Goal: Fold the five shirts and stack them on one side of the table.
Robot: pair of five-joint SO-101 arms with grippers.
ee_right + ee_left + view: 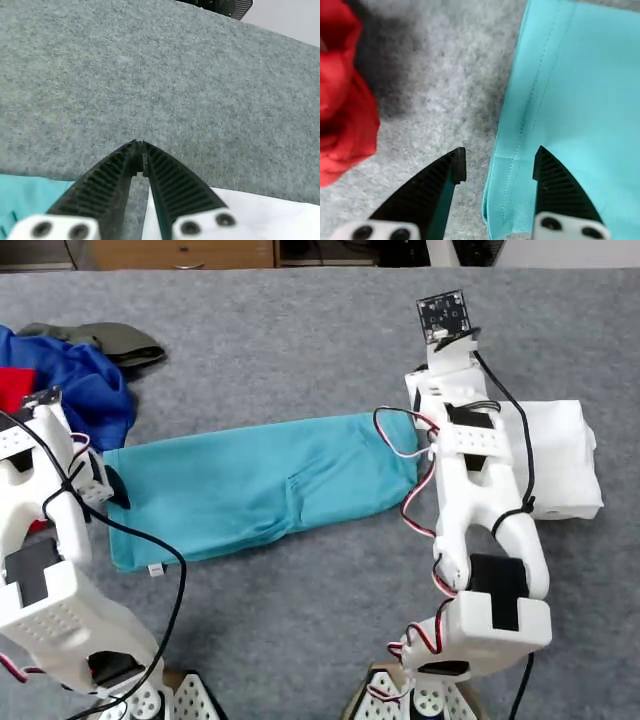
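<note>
The teal shirt (260, 490) is lying flat across the centre of the grey table (300, 340), folded into a long band running from centre left to centre right of the high view. A small white label (155, 568) is showing at its lower left corner; the print is too small to read.

At upper left, a red shirt (12, 385), a blue shirt (80, 380) and an olive shirt (110, 340) are lying bunched together.

The left arm (40, 570) is rising along the left edge. The left gripper (500, 160) is hanging over the teal shirt's left hem, jaws spread wide and gripping nothing, one over bare table, the other over the fabric.

The right arm (480, 500) is extending up the right side. The right gripper (140, 150) is pointing at bare table, jaws closed tip to tip and holding nothing.

A folded white shirt (560, 455) is resting at centre right, partly under that arm.
</note>
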